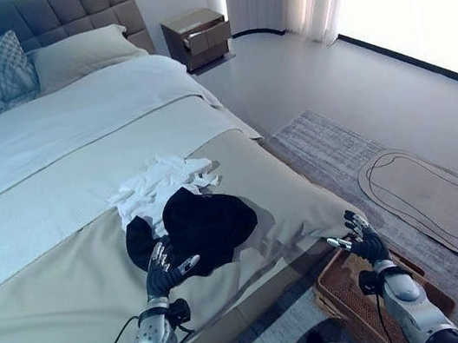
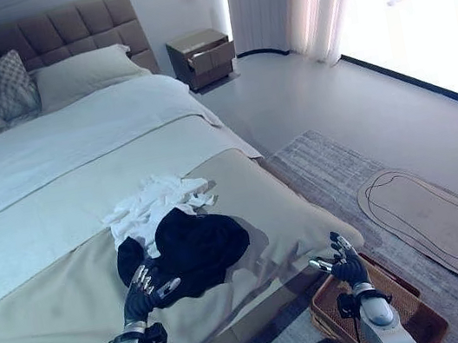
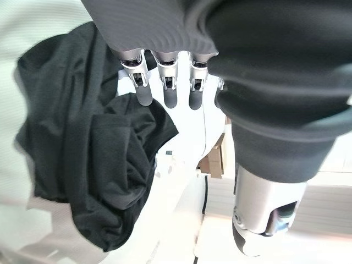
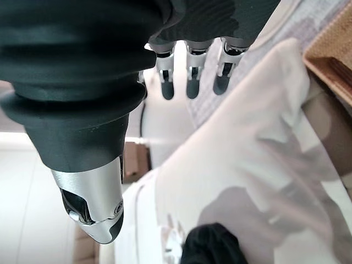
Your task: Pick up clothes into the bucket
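The left hand [image 1: 165, 271] hovers over the near part of the bed [image 1: 51, 316], its fingers [image 3: 168, 91] straight and spread, holding nothing. Just ahead of its fingertips lies the black garment [image 1: 203, 224], a crumpled heap; its near edge sits right at the hand, though whether a fingertip touches the cloth I cannot tell. Beyond the black piece, further from the hand, a white garment [image 1: 157, 188] lies bunched, partly under the black one.

Off to the right, the right hand [image 1: 362, 243] is raised past the bed's corner, its fingers loose and apart, empty too. Directly below and just behind it stands the basket [image 1: 342, 298] on the rug [image 1: 331, 150] (a brown woven one, serving as the bucket) — nothing shows in it yet.

So the step in hand looks like the reach for the first garment — no cloth is gathered. The next move calls for the left hand to go forward and down onto the black heap, close round a good fold, then lift it clear and carry it rightward across the bed's corner to the basket.
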You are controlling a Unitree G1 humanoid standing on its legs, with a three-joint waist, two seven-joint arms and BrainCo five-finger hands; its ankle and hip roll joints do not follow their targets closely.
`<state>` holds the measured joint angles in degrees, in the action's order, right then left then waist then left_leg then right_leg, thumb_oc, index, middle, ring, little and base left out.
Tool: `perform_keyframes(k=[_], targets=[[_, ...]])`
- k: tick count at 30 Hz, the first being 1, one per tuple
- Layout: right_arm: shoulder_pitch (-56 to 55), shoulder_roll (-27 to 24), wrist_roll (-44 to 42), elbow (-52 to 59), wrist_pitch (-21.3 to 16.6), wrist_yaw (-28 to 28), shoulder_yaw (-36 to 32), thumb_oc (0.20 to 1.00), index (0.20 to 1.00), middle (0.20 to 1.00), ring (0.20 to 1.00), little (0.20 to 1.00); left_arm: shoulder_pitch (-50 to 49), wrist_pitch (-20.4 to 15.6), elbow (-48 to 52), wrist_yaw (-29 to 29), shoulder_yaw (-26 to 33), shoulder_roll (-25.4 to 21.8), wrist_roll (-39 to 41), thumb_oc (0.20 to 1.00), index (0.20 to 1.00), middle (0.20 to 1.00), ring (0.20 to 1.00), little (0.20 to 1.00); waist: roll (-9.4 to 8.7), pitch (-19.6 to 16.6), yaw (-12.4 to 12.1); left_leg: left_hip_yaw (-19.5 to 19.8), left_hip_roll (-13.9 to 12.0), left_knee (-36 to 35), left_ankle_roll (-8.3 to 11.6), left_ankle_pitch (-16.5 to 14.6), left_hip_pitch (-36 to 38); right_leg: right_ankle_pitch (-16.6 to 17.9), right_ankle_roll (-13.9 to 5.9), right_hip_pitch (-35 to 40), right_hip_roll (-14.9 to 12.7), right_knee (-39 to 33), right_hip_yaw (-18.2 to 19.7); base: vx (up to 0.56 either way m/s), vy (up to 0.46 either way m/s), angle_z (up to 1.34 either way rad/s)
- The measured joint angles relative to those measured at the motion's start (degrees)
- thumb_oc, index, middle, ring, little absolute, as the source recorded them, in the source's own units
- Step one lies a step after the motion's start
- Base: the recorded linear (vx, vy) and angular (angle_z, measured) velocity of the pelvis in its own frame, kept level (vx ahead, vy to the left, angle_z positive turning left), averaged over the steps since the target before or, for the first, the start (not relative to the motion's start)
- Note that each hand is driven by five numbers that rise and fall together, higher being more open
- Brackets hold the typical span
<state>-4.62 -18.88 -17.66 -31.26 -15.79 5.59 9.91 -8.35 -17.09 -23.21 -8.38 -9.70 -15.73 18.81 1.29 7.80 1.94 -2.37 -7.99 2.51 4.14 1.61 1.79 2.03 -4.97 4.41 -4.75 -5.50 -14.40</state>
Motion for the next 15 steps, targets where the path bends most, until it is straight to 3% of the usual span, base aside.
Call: perform_keyframes(k=[5, 9, 15], targets=[[0.1, -0.9, 0.0, 0.2, 0.0, 0.4, -0.5, 1.0, 1.0, 1.0, 1.0, 1.0, 2.4, -0.1, 0.0, 0.0, -0.3, 1.0, 0.0, 1.0, 1.0, 1.0, 1.0, 1.0, 2.43, 0.4, 0.5, 0.6, 0.5, -3.9, 0.38, -0.6, -1.9, 1.1, -0.64, -3.2, -0.4, 0.3, -0.6, 0.01, 0.116, 0.1], [-0.5, 1.1, -0.1, 0.2, 0.0, 0.9, -0.7, 1.0, 1.0, 1.0, 1.0, 1.0, 2.2, -0.1, 0.0, -0.1, -0.3, 0.8, -0.1, 1.0, 1.0, 1.0, 1.0, 1.0, 1.9, 0.3, 0.5, -0.9, 2.2, -7.7, -0.74, 0.3, -0.5, 1.9, -1.26, -4.4, -2.1, 0.1, 0.4, 0.05, 0.128, -0.12], [-1.3, 2.6, -1.0, 0.3, 0.0, 0.7, -0.4, 1.0, 1.0, 1.0, 1.0, 1.0, 1.8, -0.1, 2.4, -0.2, -0.1, -0.8, -2.1, 1.0, 1.0, 1.0, 1.0, 1.0, 0.9, -0.3, 0.2, -2.0, 3.3, -7.5, -0.52, 0.5, -0.2, 2.6, -1.67, -4.5, -3.2, 0.1, 1.1, 0.07, 0.069, -0.06]])
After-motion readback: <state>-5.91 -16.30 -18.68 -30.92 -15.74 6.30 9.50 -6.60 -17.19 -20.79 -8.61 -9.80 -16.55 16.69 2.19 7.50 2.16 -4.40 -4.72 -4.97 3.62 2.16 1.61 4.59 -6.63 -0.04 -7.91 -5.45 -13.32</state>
